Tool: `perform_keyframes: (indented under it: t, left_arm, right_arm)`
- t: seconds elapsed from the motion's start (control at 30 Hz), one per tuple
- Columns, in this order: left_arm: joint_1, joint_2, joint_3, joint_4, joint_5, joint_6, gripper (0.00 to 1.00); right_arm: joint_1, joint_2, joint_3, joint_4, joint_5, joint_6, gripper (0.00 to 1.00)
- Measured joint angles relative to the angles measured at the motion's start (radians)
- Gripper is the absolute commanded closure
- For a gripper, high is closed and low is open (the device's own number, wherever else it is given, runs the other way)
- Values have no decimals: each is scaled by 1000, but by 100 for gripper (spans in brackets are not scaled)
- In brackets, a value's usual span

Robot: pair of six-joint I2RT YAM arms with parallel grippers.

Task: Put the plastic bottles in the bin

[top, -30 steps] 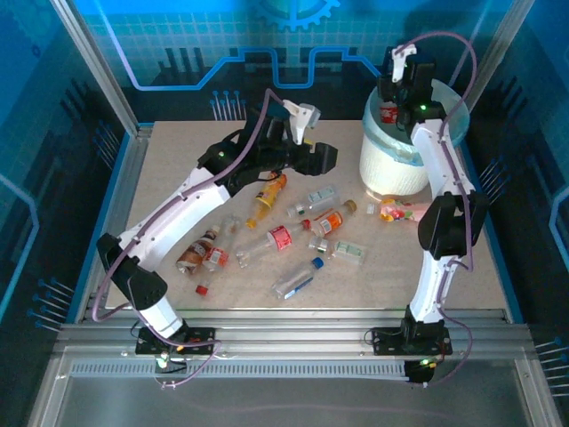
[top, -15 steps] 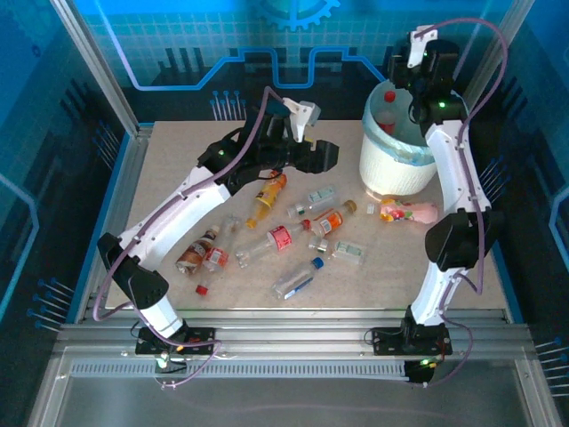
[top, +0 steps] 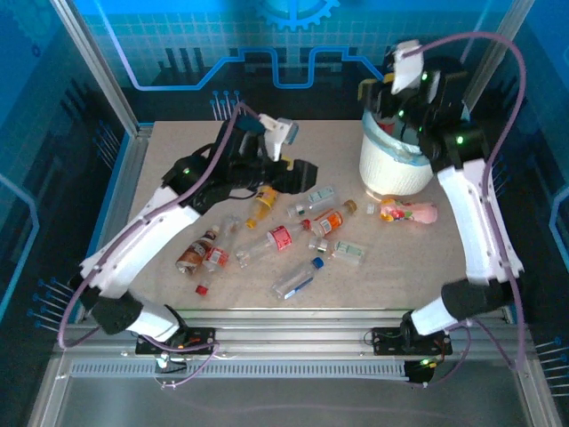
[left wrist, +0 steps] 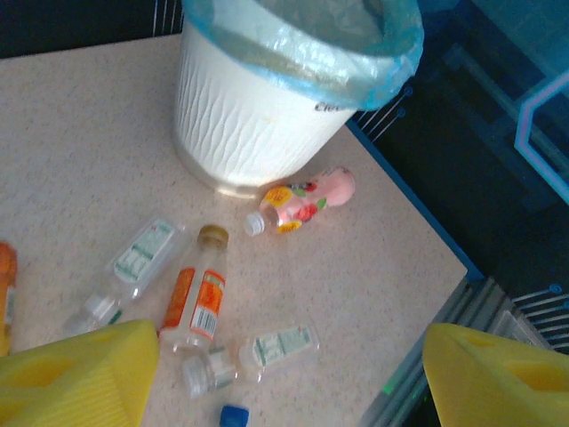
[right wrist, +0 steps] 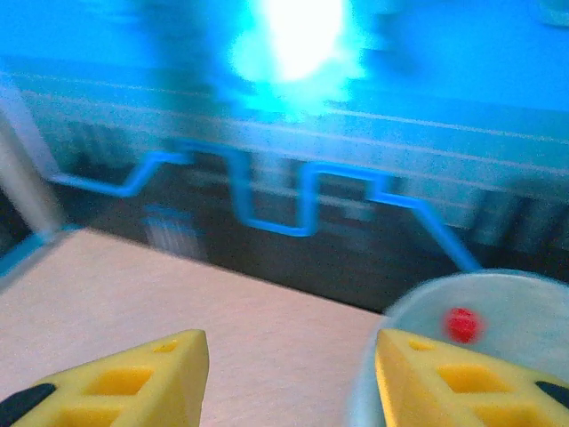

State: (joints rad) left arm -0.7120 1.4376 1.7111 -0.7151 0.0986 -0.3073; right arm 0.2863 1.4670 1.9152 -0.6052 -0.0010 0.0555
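Note:
Several plastic bottles lie scattered on the table: an orange-yellow one, an orange-labelled one, a red-labelled one, a blue-capped one and a pink one beside the bin. The white bin with its light-blue bag stands at the back right. My left gripper hovers open above the bottles, nothing between its fingers. My right gripper is open and empty at the bin's far-left rim. A red cap shows inside the bin.
Two more bottles, one with a red cap, lie at the left. Small clear bottles lie near the orange-labelled one. A metal frame rail runs along the near edge, with blue walls around the table.
The right gripper swung up and left above the bin's rim. The left arm drew back to the left.

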Motion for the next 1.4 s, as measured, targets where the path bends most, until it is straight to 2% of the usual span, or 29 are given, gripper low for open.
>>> perform_keyframes:
  t: [0.13, 0.27, 0.37, 0.53, 0.67, 0.83, 1.0, 1.1, 1.3, 1.4]
  left_arm:
    - [0, -136, -151, -44, -13, -5, 20]
    - [-2, -238, -298, -98, -42, -5, 19]
    - [-2, -295, -421, -123, -69, -5, 22]
    - [0, -326, -605, -134, -99, -4, 25]
    - [24, -326, -690, -115, -111, -5, 25]
    - [105, -326, -706, -109, -114, -12, 26]
    - [229, -338, -714, -112, -113, -43, 26]
    - [293, -358, -740, -114, -113, -55, 26]
    - [313, -378, -792, -118, -98, -53, 26]
    - [314, -387, -800, -118, -95, -49, 27]
  right_arm:
    - [212, -162, -195, -31, -32, 4, 48]
    - [314, -231, -400, -44, -22, 125, 50]
    - [386, -237, -570, -42, 26, 287, 50]
    - [496, -238, -856, 39, 123, 609, 57]
    - [554, -213, -961, 113, 200, 814, 52]
    - [569, -42, -839, 138, 200, 880, 49]
    - [602, 190, -578, 135, 140, 840, 48]
    - [631, 273, -474, 128, 135, 803, 46]
    - [634, 421, -287, 26, 170, 719, 43]
    - [634, 484, -218, -26, 177, 682, 45]
